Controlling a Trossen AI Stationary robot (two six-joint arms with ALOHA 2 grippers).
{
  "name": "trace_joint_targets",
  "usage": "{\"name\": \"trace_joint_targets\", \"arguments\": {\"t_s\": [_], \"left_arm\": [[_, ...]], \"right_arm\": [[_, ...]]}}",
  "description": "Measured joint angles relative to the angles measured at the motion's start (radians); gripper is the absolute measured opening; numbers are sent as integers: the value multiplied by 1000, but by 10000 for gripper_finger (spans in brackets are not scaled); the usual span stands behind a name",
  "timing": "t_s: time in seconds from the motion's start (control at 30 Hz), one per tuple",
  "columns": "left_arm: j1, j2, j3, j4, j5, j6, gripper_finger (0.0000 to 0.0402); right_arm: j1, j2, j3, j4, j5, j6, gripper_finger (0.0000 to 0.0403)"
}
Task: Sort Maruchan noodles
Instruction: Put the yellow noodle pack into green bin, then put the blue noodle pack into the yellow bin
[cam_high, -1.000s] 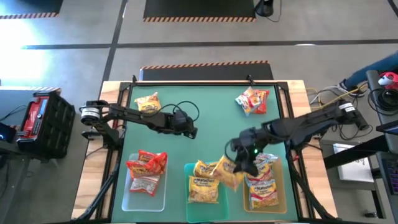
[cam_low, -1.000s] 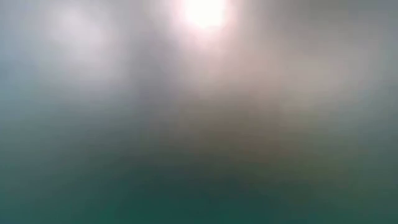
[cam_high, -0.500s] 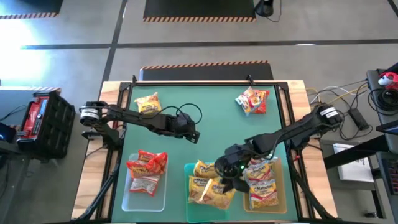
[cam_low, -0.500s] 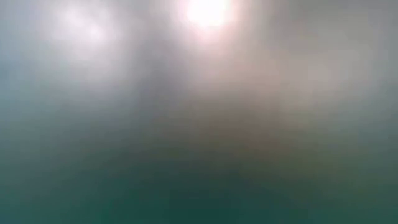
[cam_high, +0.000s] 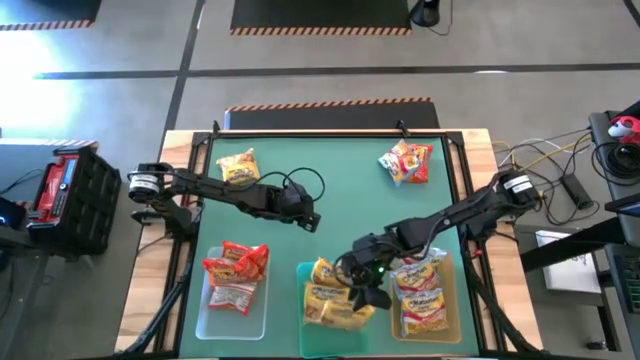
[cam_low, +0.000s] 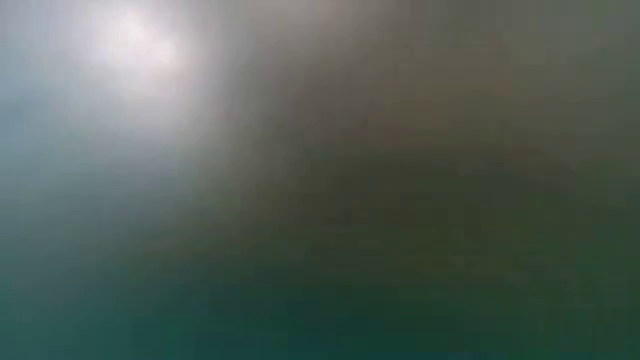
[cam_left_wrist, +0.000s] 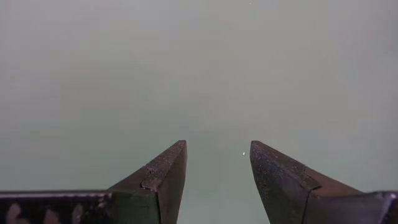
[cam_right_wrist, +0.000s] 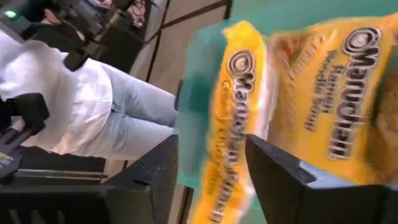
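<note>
The low view is showing only a blur. The right gripper is hovering over the teal tray at the near edge, fingers parted around a yellow packet; contact is unclear. About three yellow packets are overlapping there. The left gripper is sitting open and empty over the bare green mat. Two red packets are lying in the clear tray.
</note>
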Motion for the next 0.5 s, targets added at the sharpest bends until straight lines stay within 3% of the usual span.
{"name": "trace_joint_targets", "arguments": {"t_s": [0.2,0.5], "left_arm": [[0,0,0,0,0,15,162],[0,-2,0,3,1,23,162]], "right_arm": [[-28,-11,0,-33,-6,-2,204],[-185,-154,0,-270,6,-12,207]]}}
